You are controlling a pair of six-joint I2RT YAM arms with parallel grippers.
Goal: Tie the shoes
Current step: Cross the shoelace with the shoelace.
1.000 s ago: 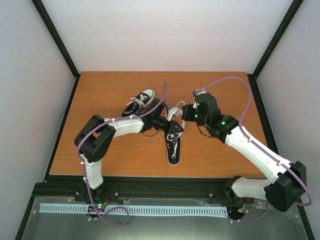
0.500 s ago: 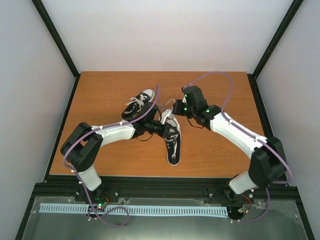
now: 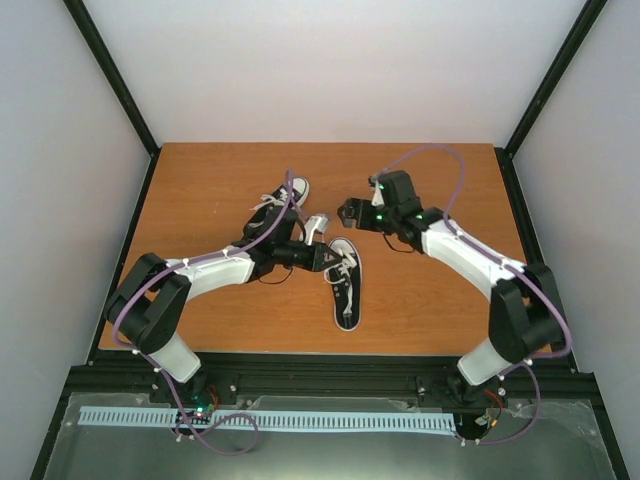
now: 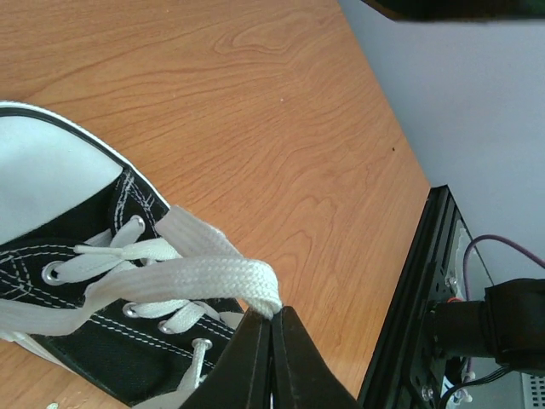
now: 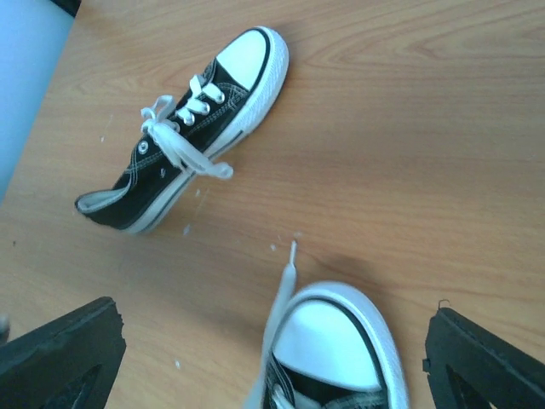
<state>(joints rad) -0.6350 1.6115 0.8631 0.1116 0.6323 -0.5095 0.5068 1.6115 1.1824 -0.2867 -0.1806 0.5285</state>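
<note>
Two black shoes with white toe caps lie on the wooden table. The near shoe [image 3: 346, 292] points away from the arms; its toe cap [image 5: 334, 339] shows between my right fingers. The far shoe [image 3: 279, 207] lies tilted to the left, with its laces in a loose bow [image 5: 183, 153]. My left gripper [image 4: 274, 313] is shut on a flat white lace [image 4: 192, 279] running slack from the near shoe's eyelets. My right gripper [image 5: 277, 362] hovers open above that shoe's toe with nothing in it. A loose lace end [image 5: 288, 281] hangs in the air beside the toe cap.
The wooden table [image 3: 440, 290] has black frame rails along its sides [image 3: 527, 230] and pale walls behind. Small white flecks [image 5: 192, 200] dot the wood between the shoes. The left forearm [image 3: 225, 268] stretches across the table just left of the near shoe.
My right gripper has opened and let go of a lace, whose end now hangs loose. My left gripper has drawn its lace leftward.
</note>
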